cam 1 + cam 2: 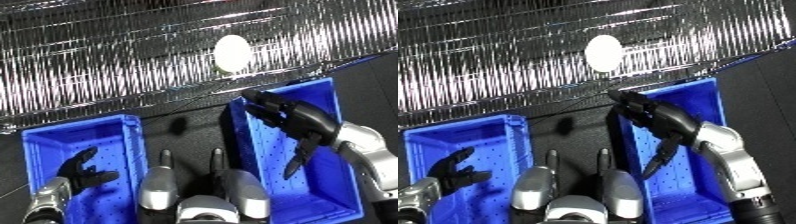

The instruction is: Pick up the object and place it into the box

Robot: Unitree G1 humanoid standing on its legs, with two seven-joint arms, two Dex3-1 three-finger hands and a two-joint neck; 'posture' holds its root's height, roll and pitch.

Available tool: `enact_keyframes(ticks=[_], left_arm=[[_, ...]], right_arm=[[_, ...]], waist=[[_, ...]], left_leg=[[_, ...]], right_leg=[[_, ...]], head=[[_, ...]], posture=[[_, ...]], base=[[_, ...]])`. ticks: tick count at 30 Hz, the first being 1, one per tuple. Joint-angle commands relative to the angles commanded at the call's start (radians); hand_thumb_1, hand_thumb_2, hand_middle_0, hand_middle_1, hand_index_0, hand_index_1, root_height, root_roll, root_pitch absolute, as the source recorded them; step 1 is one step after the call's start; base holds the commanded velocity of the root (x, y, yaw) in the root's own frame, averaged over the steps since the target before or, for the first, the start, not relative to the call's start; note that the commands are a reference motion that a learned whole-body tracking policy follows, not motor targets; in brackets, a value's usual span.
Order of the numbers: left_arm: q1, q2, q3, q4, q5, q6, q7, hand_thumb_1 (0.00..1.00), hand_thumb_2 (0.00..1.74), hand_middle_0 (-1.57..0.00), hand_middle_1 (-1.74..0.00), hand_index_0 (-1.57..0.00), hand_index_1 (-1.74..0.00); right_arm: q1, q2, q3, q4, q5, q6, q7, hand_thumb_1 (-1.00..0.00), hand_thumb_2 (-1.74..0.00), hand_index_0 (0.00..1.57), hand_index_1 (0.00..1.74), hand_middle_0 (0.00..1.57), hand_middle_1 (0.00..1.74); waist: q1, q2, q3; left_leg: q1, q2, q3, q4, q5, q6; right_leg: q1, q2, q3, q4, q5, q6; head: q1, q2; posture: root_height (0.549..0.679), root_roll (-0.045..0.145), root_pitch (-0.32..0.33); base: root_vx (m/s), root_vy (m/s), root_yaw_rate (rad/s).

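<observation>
Object: a smooth white egg-shaped object (233,53) sits on the ribbed, shiny silver conveyor surface (107,55), up beyond the bins, and nothing is touching it.

Right hand: your black right hand (282,112) reaches out over the far end of the right blue plastic bin (324,165), fingers extended and spread, holding nothing.

Left hand: your black left hand (82,172) hovers low over the left blue plastic bin (53,145), fingers relaxed and apart, empty as well.

Key relation: the white object lies ahead of the right hand's fingertips and a touch to the robot's left of them, near but with a clear gap; it is well apart from the left hand.

Nearer hand: the right, plainly, so I'd judge the pick belongs to it.

Long axis: the object looks a little taller than wide, its long axis running roughly away from you up the view.

Next move, as a judgement: you need to carry the right hand forward and slightly left past the bin's far rim before closing.

Risk: a rounded thing on that surface may roll if nudged.
</observation>
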Motion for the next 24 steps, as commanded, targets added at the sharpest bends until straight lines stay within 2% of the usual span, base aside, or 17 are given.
enact_keyframes(ticks=[3,4,5,7,8,11,12,13,16,19,20,21,24], left_arm=[[0.005,0.001,-0.001,0.008,0.000,-0.010,-0.002,0.00,0.00,0.00,0.00,0.00,0.00],[0.006,0.000,-0.001,0.010,0.001,-0.012,-0.002,0.00,0.00,0.00,0.00,0.00,0.00],[0.007,-0.001,0.000,0.015,0.004,-0.017,-0.002,0.00,0.00,0.00,0.00,0.00,0.00],[0.007,-0.003,0.001,0.018,0.006,-0.018,-0.002,0.00,0.00,0.00,0.00,0.00,0.00],[0.006,-0.006,0.003,0.020,0.003,-0.021,-0.001,0.00,0.00,0.00,0.00,0.00,0.00],[0.006,-0.013,0.004,0.012,-0.008,-0.021,0.004,0.00,0.00,0.00,0.00,0.00,0.00],[0.006,-0.013,0.004,0.012,-0.008,-0.021,0.004,0.00,0.00,0.00,0.00,0.00,0.00],[0.009,-0.017,0.003,0.005,-0.010,-0.019,0.008,0.00,0.00,0.00,0.00,0.00,0.00],[0.014,-0.020,0.002,0.000,-0.006,-0.016,0.013,0.00,0.00,0.00,0.00,0.00,0.00],[0.015,-0.023,0.000,-0.005,-0.002,-0.008,0.017,0.00,0.00,0.00,0.00,0.00,0.00],[0.015,-0.023,0.000,-0.005,-0.002,-0.008,0.017,0.00,0.00,0.00,0.00,0.00,0.00],[0.015,-0.024,-0.002,-0.011,-0.004,-0.001,0.020,0.00,0.00,0.00,0.00,0.00,0.00],[0.015,-0.027,-0.006,-0.022,-0.010,0.008,0.024,0.00,0.00,0.00,0.00,0.00,0.00]], right_arm=[[-0.014,-0.025,-0.026,-0.074,0.059,-0.010,-0.002,0.00,0.00,0.00,0.00,0.00,0.00],[-0.019,-0.027,-0.039,-0.096,0.080,-0.022,-0.011,0.00,0.00,0.00,0.00,0.00,0.00],[-0.029,-0.023,-0.068,-0.130,0.110,-0.054,-0.037,0.00,0.00,0.00,0.00,0.00,0.00],[-0.033,-0.018,-0.083,-0.140,0.119,-0.073,-0.051,0.00,0.00,0.00,0.00,0.00,0.00],[-0.041,-0.006,-0.111,-0.149,0.116,-0.116,-0.088,0.00,0.00,0.00,0.00,0.00,0.00],[-0.054,0.005,-0.142,-0.135,0.077,-0.168,-0.150,0.00,0.00,0.00,0.00,0.00,0.00],[-0.054,0.005,-0.142,-0.135,0.077,-0.168,-0.150,0.00,0.00,0.00,0.00,0.00,0.00],[-0.064,0.005,-0.155,-0.117,0.056,-0.196,-0.194,0.00,0.00,0.00,0.00,0.00,0.00],[-0.087,0.009,-0.170,-0.084,0.029,-0.238,-0.261,0.00,0.00,0.00,0.00,0.00,0.00],[-0.116,0.018,-0.179,-0.035,-0.007,-0.279,-0.317,0.00,0.00,0.00,0.00,0.00,0.00],[-0.116,0.018,-0.179,-0.035,-0.007,-0.279,-0.317,0.00,0.00,0.00,0.00,0.00,0.00],[-0.134,0.024,-0.185,0.001,-0.025,-0.305,-0.355,0.00,0.00,0.00,0.00,0.00,0.00],[-0.154,0.037,-0.191,0.057,-0.049,-0.343,-0.412,0.00,0.00,0.00,0.00,0.00,0.00]], waist=[[-0.002,-0.002,-0.002],[-0.002,-0.002,-0.002],[-0.004,0.000,-0.003],[-0.005,0.001,-0.003],[-0.007,0.003,-0.003],[-0.008,0.007,-0.002],[-0.008,0.007,-0.002],[-0.006,0.010,0.001],[-0.001,0.014,0.006],[0.006,0.018,0.012],[0.006,0.018,0.012],[0.011,0.021,0.018],[0.020,0.027,0.030]], left_leg=[[0.000,0.002,0.002,0.000,0.000,-0.0019],[0.000,0.003,0.002,0.000,0.001,-0.0023],[0.000,0.003,0.003,0.000,0.001,-0.0026],[0.000,0.003,0.003,0.000,0.001,-0.0026],[0.001,0.003,0.003,0.000,0.000,-0.0023],[0.003,0.003,0.004,0.000,-0.002,-0.0013],[0.003,0.003,0.004,0.000,-0.002,-0.0013],[0.005,0.002,0.003,0.000,-0.003,0.0002],[0.008,-0.002,-0.001,0.000,-0.003,0.0030],[0.012,-0.008,-0.008,0.006,-0.007,0.0070],[0.012,-0.008,-0.008,0.006,-0.007,0.0070],[0.009,-0.012,-0.014,0.022,-0.016,0.0097],[-0.001,-0.018,-0.026,0.060,-0.033,0.0134]], right_leg=[[-0.001,-0.0009,0.000,0.001,0.001,0.0006],[-0.002,-0.0013,0.000,0.001,0.001,0.0009],[-0.004,-0.0022,0.001,0.004,0.000,0.0016],[-0.005,-0.0028,0.002,0.005,0.000,0.0019],[-0.007,-0.0040,0.004,0.007,-0.002,0.0029],[-0.008,-0.0061,0.006,0.010,-0.004,0.0042],[-0.008,-0.0061,0.006,0.010,-0.004,0.0042],[-0.008,-0.0073,0.006,0.013,-0.006,0.0042],[-0.009,-0.0084,0.007,0.023,-0.011,0.0025],[-0.012,-0.0093,0.008,0.039,-0.020,-0.0012],[-0.012,-0.0093,0.008,0.039,-0.020,-0.0012],[-0.014,-0.0103,0.010,0.054,-0.027,-0.0043],[-0.020,-0.0121,0.011,0.078,-0.038,-0.0096]], head=[[0.000,0.010],[0.001,0.011],[-0.001,0.014],[-0.001,0.016],[0.004,0.021],[0.010,0.028],[0.010,0.028],[0.016,0.034],[0.026,0.036],[0.043,0.030],[0.043,0.030],[0.056,0.024],[0.080,0.028]], posture=[[0.668,0.019,-0.032],[0.669,0.019,-0.032],[0.669,0.019,-0.032],[0.669,0.019,-0.031],[0.668,0.019,-0.031],[0.668,0.019,-0.031],[0.668,0.019,-0.031],[0.668,0.019,-0.032],[0.668,0.019,-0.034],[0.669,0.019,-0.038],[0.669,0.019,-0.038],[0.669,0.020,-0.042],[0.669,0.021,-0.048]], base=[[0.022,-0.002,-0.008],[0.019,0.001,-0.005],[0.016,0.003,-0.022],[0.017,0.005,-0.024],[0.017,0.009,-0.031],[0.017,0.012,-0.019],[0.017,0.013,-0.012],[0.014,0.011,0.013],[0.020,0.008,0.031],[0.040,0.009,0.053],[0.046,0.010,0.059],[0.050,0.010,0.055],[0.049,0.011,0.045]])
